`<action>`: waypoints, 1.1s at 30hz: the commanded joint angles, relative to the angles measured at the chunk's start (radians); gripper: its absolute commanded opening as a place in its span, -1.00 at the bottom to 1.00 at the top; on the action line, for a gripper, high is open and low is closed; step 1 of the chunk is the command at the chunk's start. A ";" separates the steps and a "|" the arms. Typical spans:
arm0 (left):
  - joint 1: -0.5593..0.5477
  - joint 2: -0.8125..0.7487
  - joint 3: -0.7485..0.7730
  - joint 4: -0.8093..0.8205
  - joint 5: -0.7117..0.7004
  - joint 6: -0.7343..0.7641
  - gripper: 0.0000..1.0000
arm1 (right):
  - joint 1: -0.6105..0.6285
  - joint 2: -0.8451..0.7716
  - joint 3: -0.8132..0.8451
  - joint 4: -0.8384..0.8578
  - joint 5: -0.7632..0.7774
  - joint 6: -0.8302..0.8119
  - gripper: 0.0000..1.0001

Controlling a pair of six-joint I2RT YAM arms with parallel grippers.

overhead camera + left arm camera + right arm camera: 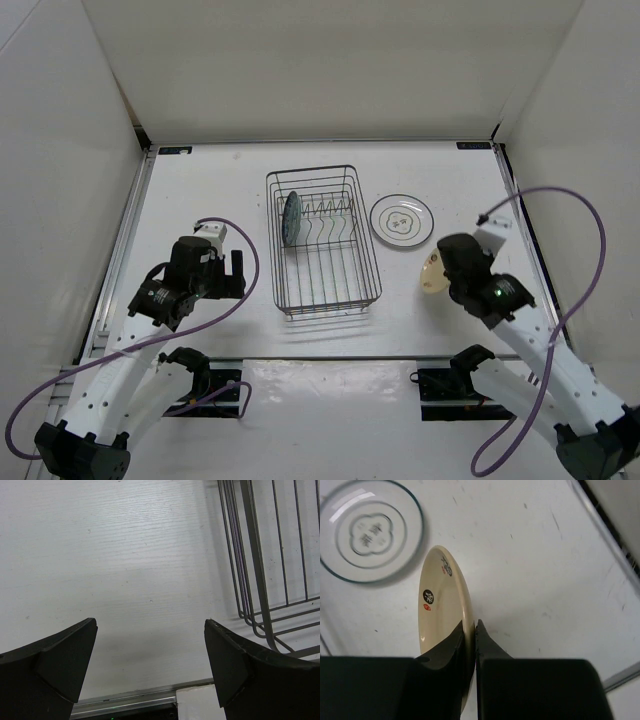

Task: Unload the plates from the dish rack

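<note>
Cream plate [440, 615] held by its rim.
We judge it stiff, slick, breakable; right jaws clamp its edge, left jaws gape empty.

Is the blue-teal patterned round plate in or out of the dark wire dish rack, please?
In: the blue-teal plate stands on edge inside the wire rack, in its far-left part.

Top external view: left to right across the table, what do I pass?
Left jaws, open → dish rack with the blue plate standing in it → white plate flat on the table → cream plate, gripped in the right jaws.
</note>
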 commanded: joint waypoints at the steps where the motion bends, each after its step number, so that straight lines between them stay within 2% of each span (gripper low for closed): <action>1: -0.002 -0.005 0.006 0.005 0.023 -0.003 0.98 | -0.026 -0.173 -0.150 -0.036 0.002 0.235 -1.00; 4: -0.002 -0.006 0.006 0.005 0.023 -0.004 0.98 | -0.039 -0.314 -0.296 -0.050 -0.062 0.328 -1.00; 7: -0.003 -0.006 0.008 0.010 0.020 -0.003 0.98 | -0.040 -0.358 -0.393 -0.051 -0.106 0.391 -1.00; 11: 0.000 0.003 0.007 0.010 0.017 -0.003 0.98 | -0.045 -0.291 -0.451 -0.091 -0.161 0.513 -1.00; 17: 0.000 0.009 0.008 0.004 0.009 -0.001 0.98 | -0.065 -0.254 -0.548 -0.054 -0.256 0.618 -0.97; 19: 0.000 0.012 0.008 0.007 0.008 -0.001 0.98 | -0.066 -0.253 -0.563 -0.048 -0.259 0.623 -0.79; 20: 0.000 0.015 0.006 0.004 0.006 -0.001 0.98 | -0.069 -0.250 -0.563 -0.045 -0.258 0.626 -0.51; 23: 0.000 0.021 0.008 0.001 0.006 -0.001 0.98 | -0.079 -0.244 -0.559 -0.048 -0.256 0.607 -0.26; 24: 0.000 0.023 0.009 0.001 0.008 -0.001 0.98 | -0.080 -0.241 -0.553 -0.048 -0.256 0.578 -0.10; 26: -0.002 0.024 0.009 0.001 0.008 -0.001 0.98 | -0.085 -0.226 -0.522 -0.053 -0.252 0.560 0.08; 27: -0.003 0.023 0.009 0.001 0.008 -0.001 0.98 | -0.082 -0.217 -0.511 -0.068 -0.235 0.531 0.23; 29: 0.000 0.023 0.009 -0.001 0.009 -0.001 0.98 | -0.088 -0.201 -0.464 -0.077 -0.222 0.505 0.36; 30: -0.002 0.023 0.009 0.001 0.008 -0.001 0.98 | -0.086 -0.191 -0.450 -0.076 -0.204 0.441 0.48; 33: -0.002 0.021 0.011 -0.001 0.008 -0.001 0.98 | -0.092 -0.149 -0.366 -0.063 -0.169 0.321 0.59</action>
